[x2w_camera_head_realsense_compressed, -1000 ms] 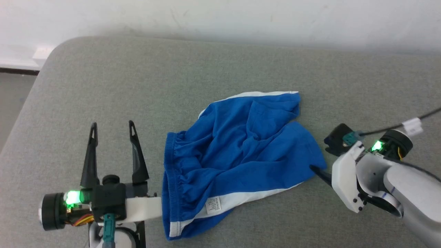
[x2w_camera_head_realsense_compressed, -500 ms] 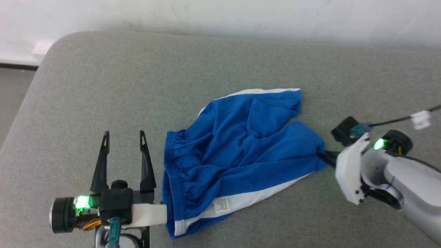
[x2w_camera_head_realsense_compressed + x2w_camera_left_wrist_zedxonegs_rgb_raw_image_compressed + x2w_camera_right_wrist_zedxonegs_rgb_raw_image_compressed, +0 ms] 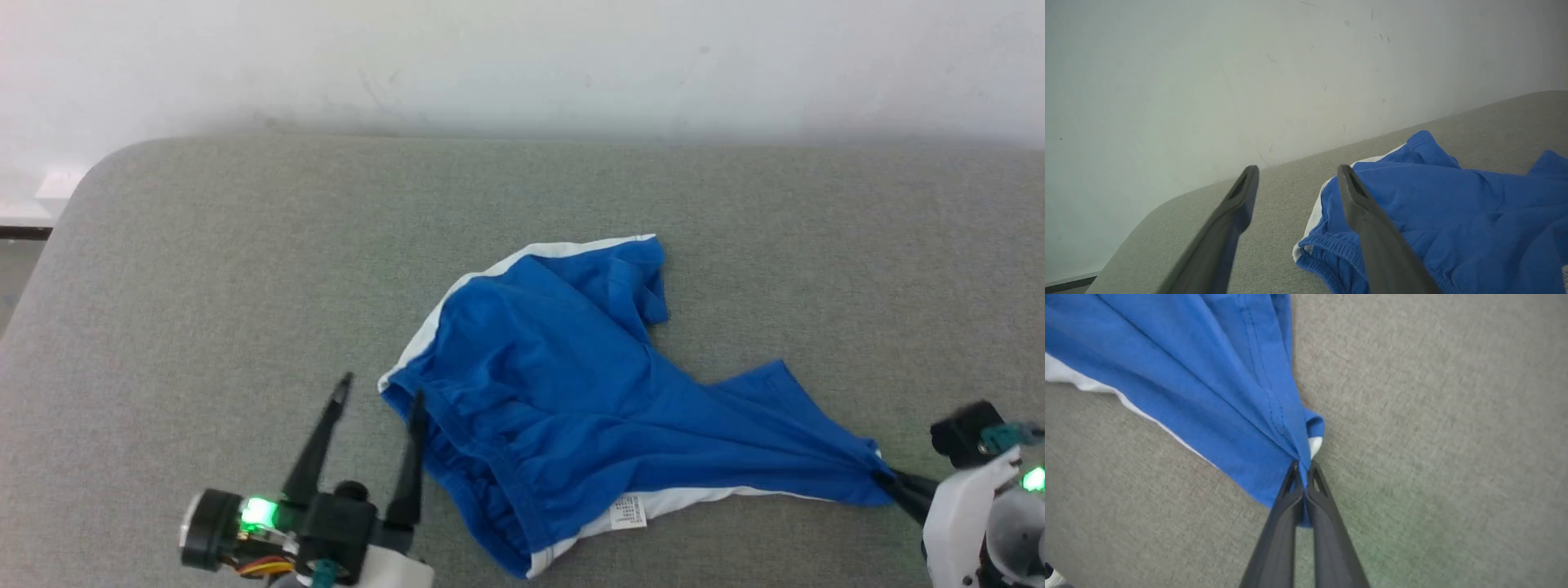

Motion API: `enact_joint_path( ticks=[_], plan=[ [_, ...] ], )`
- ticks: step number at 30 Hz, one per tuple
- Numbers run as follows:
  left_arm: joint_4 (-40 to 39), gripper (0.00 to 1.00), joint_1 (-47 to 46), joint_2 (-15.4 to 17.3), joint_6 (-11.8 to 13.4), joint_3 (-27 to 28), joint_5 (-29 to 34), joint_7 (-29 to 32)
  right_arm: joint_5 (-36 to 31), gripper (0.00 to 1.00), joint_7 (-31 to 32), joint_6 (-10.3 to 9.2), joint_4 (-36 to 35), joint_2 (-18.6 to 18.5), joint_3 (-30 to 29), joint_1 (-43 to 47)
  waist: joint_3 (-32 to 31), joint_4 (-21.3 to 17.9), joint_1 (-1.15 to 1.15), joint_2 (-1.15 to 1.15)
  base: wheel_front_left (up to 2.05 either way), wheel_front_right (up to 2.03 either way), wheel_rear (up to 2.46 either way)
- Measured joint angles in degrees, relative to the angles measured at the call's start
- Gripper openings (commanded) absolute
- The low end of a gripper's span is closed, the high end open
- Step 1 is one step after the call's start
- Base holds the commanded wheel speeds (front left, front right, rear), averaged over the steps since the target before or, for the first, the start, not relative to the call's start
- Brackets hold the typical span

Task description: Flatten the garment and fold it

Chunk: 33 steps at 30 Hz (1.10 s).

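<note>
Right gripper [image 3: 886, 480], lower right of frame: clamped on a leg hem of the shorts [image 3: 571, 392], cloth taut toward it. Left gripper [image 3: 382, 390], lower left: fingers spread, empty, just beside the waist end. Shorts lie mid-frame on the grey surface [image 3: 204, 269].

Head view looks down; both wrist views closely share the garment [image 3: 571, 392].

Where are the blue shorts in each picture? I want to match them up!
Head view: the blue shorts lie mid-picture, stretched toward the lower right.
Left wrist view: lower right, just past the open left gripper.
Right wrist view: upper left, with one leg corner pinched in the right gripper.
Shared landmark: the grey padded surface under the shorts, seen in all three views.
</note>
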Motion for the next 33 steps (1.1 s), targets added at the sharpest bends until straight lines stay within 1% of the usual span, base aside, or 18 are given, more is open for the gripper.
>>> enact_joint_path(
  ticks=[1,2,3,7,10,12,14,17,20,25,28,30,33],
  plan=[
    [0.57,1.00,0.01,0.11,-1.00,-0.68,0.03,0.00,-0.22,0.00,-0.04,0.00,0.70,0.56,-0.99,1.48,-0.12,-0.14,0.00,0.00,0.00,0.00,0.00],
    [1.08,1.00,0.01,0.31,-2.14,-1.57,0.30,0.00,-0.21,0.79,-0.21,0.00,1.71,1.45,-2.49,2.69,-0.23,-0.23,0.00,0.00,0.00,0.00,0.00],
    [1.83,1.00,0.01,0.63,-3.43,-2.44,0.54,0.00,-0.57,1.00,-0.74,0.00,2.43,2.40,-3.79,3.51,-0.33,-0.28,0.00,0.00,0.00,0.00,0.00],
    [4.34,1.00,0.01,2.59,-8.88,-5.87,0.59,0.00,-2.88,1.00,-6.35,0.01,3.50,5.90,-10.11,5.91,-0.79,-0.17,0.00,0.00,0.00,0.00,0.00],
    [5.33,1.00,-0.08,4.50,-13.10,-7.83,0.41,0.30,-7.04,1.00,-10.45,0.00,4.01,6.86,-15.37,7.01,-1.25,-0.05,0.00,0.00,0.00,0.00,0.00],
    [5.33,1.00,-0.13,5.54,-16.26,-9.14,-0.24,3.32,-9.42,1.00,-12.17,-0.01,4.03,7.65,-19.05,7.89,-1.53,-0.03,0.00,0.00,0.00,0.00,0.00],
    [4.89,1.00,-0.24,6.24,-19.52,-10.67,-1.35,8.02,-11.62,1.00,-13.21,0.00,3.47,8.72,-22.28,9.20,-1.65,-0.16,0.00,0.00,0.00,0.00,0.00],
    [3.19,1.00,-0.89,6.93,-23.25,-12.72,-3.43,14.28,-14.89,1.00,-13.29,-0.01,1.77,10.33,-26.42,11.25,-1.62,-0.56,0.00,0.00,0.00,0.00,0.00],
    [1.77,1.00,-2.54,7.42,-25.27,-15.02,-5.68,20.23,-17.84,1.00,-12.11,-0.01,-1.02,11.82,-29.47,12.97,-1.33,-1.20,0.00,0.00,0.00,0.00,0.00],
    [0.44,1.00,-5.16,8.92,-26.44,-20.24,-11.09,29.16,-21.97,1.00,-9.53,-0.01,-6.21,14.63,-33.86,15.38,-0.48,-2.92,0.00,0.00,0.00,0.00,0.00],
    [0.20,1.00,-7.76,10.01,-26.49,-22.81,-12.47,31.42,-23.85,1.00,-8.13,0.00,-8.42,16.14,-35.55,16.23,0.30,-4.14,0.00,0.00,0.00,0.00,0.00],
    [0.65,1.00,-9.56,10.00,-26.50,-23.86,-14.37,32.25,-24.79,1.00,-7.47,-0.01,-9.80,16.85,-36.30,16.61,1.01,-4.89,0.00,0.00,0.00,0.00,0.00],
    [3.08,1.00,-12.16,10.22,-26.51,-25.32,-14.72,33.18,-25.91,1.00,-6.60,0.00,-10.90,18.03,-37.10,17.04,2.21,-5.98,0.01,0.00,0.00,0.00,0.00]
  ],
)
